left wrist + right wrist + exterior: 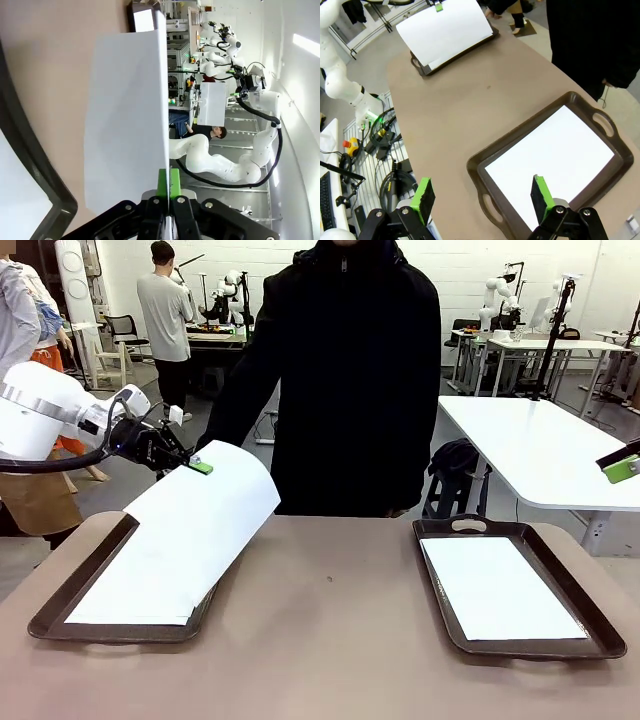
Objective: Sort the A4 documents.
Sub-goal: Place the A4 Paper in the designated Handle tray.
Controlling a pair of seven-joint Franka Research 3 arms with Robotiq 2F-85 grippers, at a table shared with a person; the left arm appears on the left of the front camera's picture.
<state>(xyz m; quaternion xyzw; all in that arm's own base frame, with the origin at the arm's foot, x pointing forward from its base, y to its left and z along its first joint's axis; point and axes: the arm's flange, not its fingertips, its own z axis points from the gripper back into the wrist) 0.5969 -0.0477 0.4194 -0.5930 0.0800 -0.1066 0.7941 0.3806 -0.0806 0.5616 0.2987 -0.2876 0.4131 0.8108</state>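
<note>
left gripper pinching A4 sheet far edge, sheet drapes into left tray | right gripper fingers apart, nothing held

No readable text, labels or numbers, sheets blank

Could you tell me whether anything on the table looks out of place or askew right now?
One sheet is not lying flat: the left pincer, shut on its far edge, holds that end raised above the left tray, so it bows. The paper in the right tray lies flat. Nothing looks spilled or damaged.
</note>
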